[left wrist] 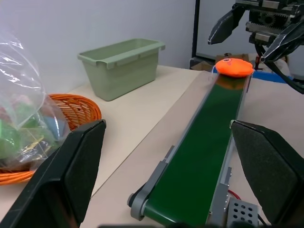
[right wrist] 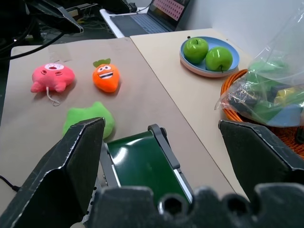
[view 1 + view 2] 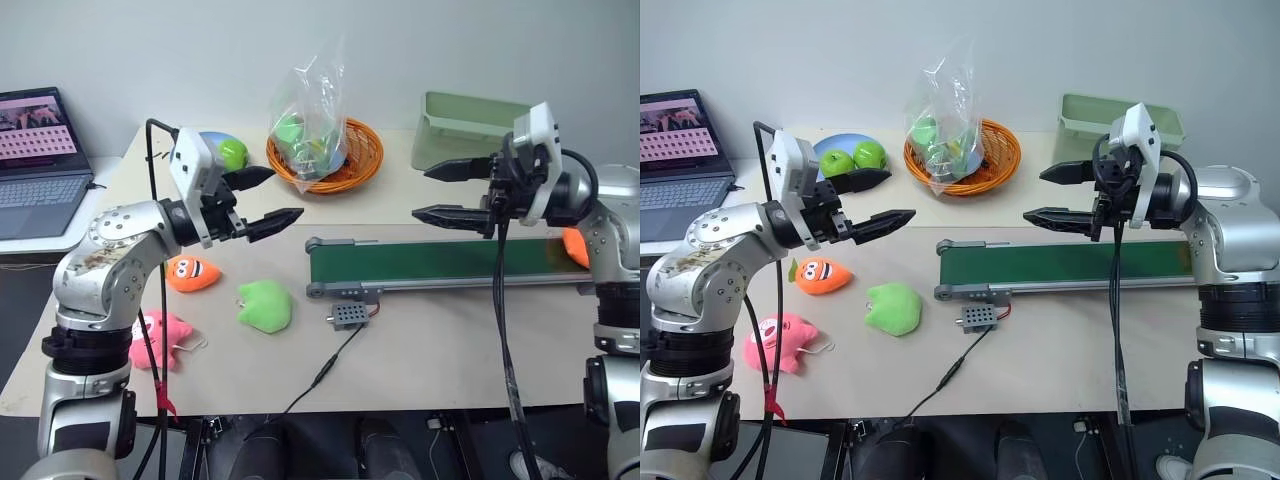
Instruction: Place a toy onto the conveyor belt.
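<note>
Orange toy (image 1: 233, 67) lying on the far right end of the conveyor belt (image 3: 430, 262), both tools raised and empty.

The left tool (image 3: 272, 200) hangs above the table (image 3: 420, 340) with its fingers spread wide, near the belt's left end. The right tool (image 3: 440, 192) hangs over the middle of the belt, fingers also wide apart, holding nothing. On the table left of the belt lie a carrot plush (image 3: 192, 273), a green plush (image 3: 265, 305) and a pink plush (image 3: 160, 338).
</note>
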